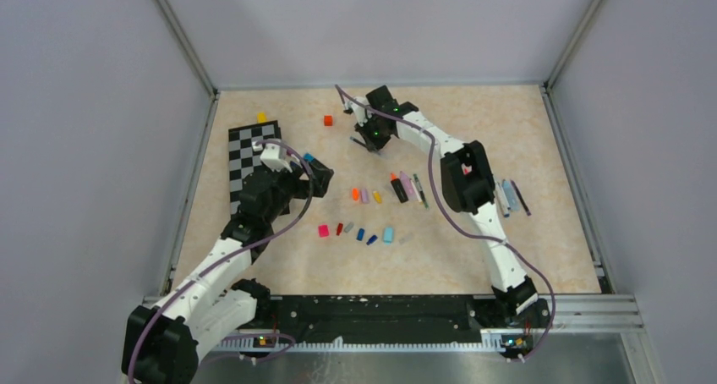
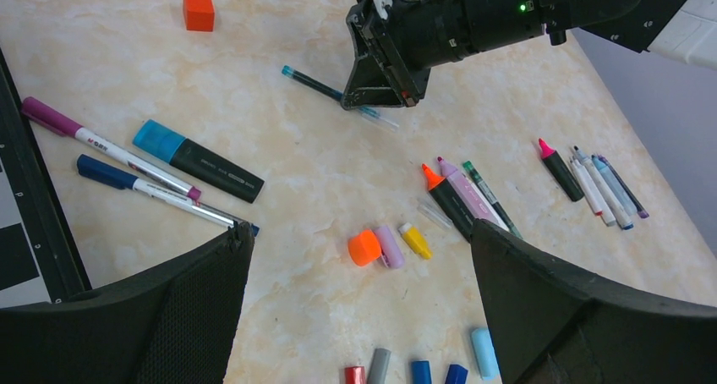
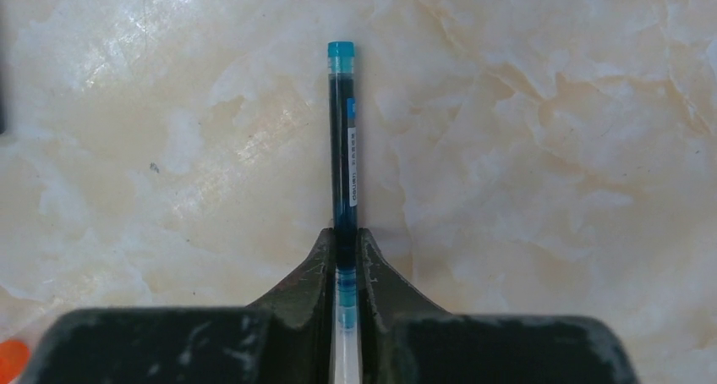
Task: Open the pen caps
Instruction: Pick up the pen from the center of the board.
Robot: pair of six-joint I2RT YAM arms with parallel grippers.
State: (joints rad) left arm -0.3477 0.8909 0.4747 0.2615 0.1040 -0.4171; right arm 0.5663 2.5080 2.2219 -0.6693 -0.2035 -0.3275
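Observation:
My right gripper point(image 3: 344, 236) is shut on a thin teal pen point(image 3: 342, 130) at the far middle of the table; its clear cap end runs back between the fingers. The gripper point(image 2: 376, 96) and that pen point(image 2: 317, 81) also show in the left wrist view. My left gripper point(image 2: 362, 228) is open and empty, hovering above loose pen caps: orange point(image 2: 364, 247), lilac point(image 2: 390, 246), yellow point(image 2: 415, 240), then a nearer row of red, grey, blue and light blue point(image 2: 484, 352). Three capped pens point(image 2: 199, 160) lie to its left. Uncapped pens point(image 2: 461, 200) lie to its right.
A black-and-white checkerboard point(image 1: 249, 156) lies at the left under my left arm. A red cube point(image 1: 328, 120) and a yellow cube point(image 1: 261, 117) sit near the back. Several more uncapped pens point(image 1: 511, 198) lie at the right by my right arm. Walls enclose the table.

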